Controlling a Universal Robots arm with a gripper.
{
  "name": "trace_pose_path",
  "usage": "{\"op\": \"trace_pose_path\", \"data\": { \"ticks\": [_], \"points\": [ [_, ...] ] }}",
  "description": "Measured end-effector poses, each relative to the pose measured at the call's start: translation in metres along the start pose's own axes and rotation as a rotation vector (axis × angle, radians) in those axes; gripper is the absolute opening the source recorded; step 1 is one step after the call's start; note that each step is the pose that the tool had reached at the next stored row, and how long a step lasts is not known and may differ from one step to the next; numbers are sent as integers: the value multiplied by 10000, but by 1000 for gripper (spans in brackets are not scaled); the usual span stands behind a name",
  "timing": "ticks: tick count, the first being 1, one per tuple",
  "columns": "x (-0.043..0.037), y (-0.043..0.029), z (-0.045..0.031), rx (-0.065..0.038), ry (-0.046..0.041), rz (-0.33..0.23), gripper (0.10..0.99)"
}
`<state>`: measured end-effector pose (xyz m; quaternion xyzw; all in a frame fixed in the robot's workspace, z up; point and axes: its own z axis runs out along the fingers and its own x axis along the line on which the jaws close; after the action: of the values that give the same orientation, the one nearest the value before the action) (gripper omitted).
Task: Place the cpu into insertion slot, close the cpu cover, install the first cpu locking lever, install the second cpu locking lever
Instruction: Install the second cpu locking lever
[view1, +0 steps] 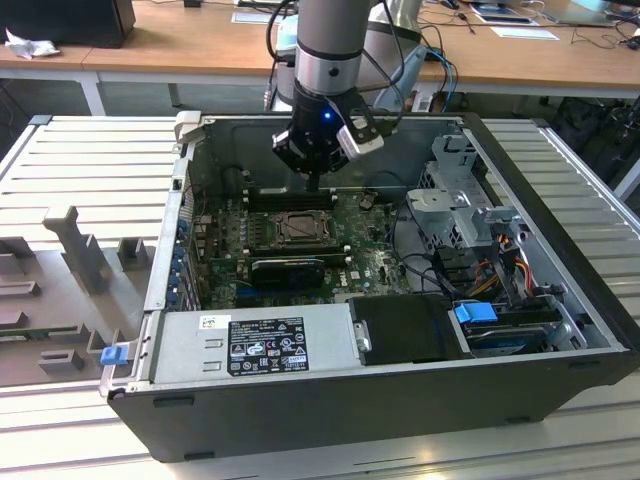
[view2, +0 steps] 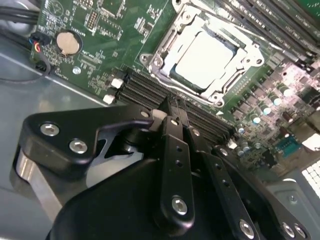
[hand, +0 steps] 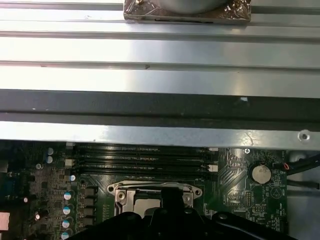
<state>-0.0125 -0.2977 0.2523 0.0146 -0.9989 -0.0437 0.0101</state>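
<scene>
The cpu (view2: 205, 52), a small square chip with a silvery top, lies flat in the insertion slot (view1: 300, 228) on the green board. The cpu cover (view2: 162, 47), a grey metal frame, lies around the chip with the chip's top showing through its window. I cannot tell how the locking levers stand. My gripper (view2: 172, 107) is shut with nothing between its fingers. Its tips hang over the black memory slots (view2: 145, 87) just beside the socket. In the exterior view my gripper (view1: 318, 182) hangs low inside the case, just behind the socket. In the first wrist view the fingers (hand: 172, 192) hide part of the socket (hand: 132, 192).
The open computer case (view1: 330, 410) walls the board in. A power supply (view1: 265, 345) lies along its front and a drive cage (view1: 460, 205) with cables stands at the exterior view's right. A coin battery (view2: 68, 42) sits near the socket. A grey moulded tray (view1: 60, 290) lies outside the case.
</scene>
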Motion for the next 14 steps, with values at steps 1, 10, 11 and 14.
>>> {"op": "trace_pose_path", "data": {
  "ticks": [1, 10, 11, 14],
  "points": [
    [1, -22, -2, 0, 0, 1, 106],
    [6, -201, -13, 1, 0, 0, 106],
    [7, -223, -12, 2, 0, 1, 106],
    [9, -325, -8, 1, -1, 0, 106]
  ]
}}
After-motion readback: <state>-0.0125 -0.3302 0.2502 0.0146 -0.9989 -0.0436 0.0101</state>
